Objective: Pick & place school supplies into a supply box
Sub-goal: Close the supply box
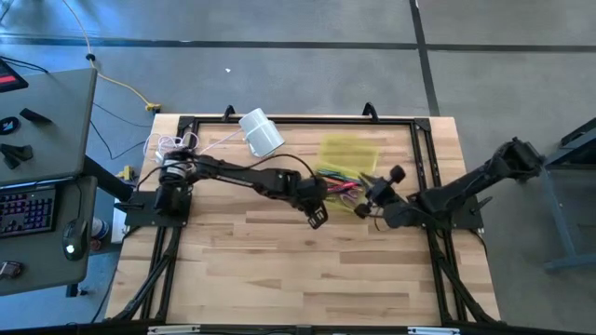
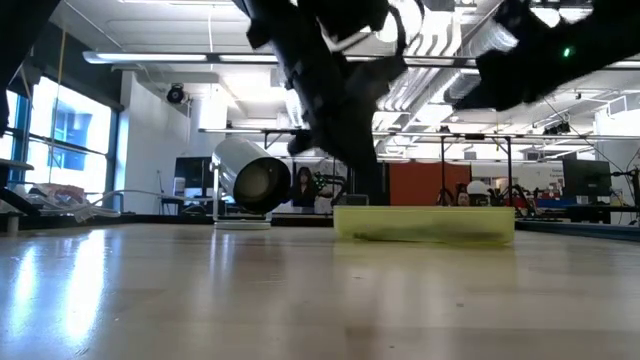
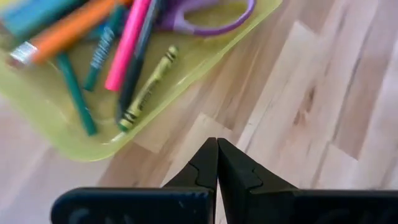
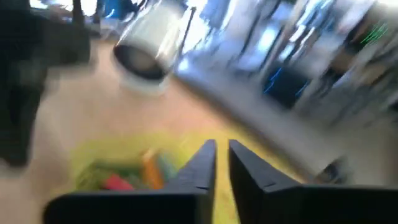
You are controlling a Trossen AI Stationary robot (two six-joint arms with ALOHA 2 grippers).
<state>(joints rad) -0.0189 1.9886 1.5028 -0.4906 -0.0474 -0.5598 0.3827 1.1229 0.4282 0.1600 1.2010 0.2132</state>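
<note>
Yellow-green translucent supply box [image 3: 74, 134] holding mixed pens [image 3: 127, 43].

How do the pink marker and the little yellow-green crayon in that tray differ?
The pink marker is plain and smooth, while the crayon wears a label with dark markings. The marker is longer and thicker; the crayon is shorter and slimmer. Both lie flat, side by side, inside the yellow-green supply box.

Table [image 1: 279, 270] — pale wood planks, smooth, faint sheen. Supply box [image 3: 186, 62] — translucent yellow-green plastic, glossy. Scissors [image 3: 205, 18] — purple plastic handle, smooth. White cylinder [image 2: 250, 180] — glossy shell. Left gripper [image 3: 217, 163] — fingers matt black plastic.
</note>
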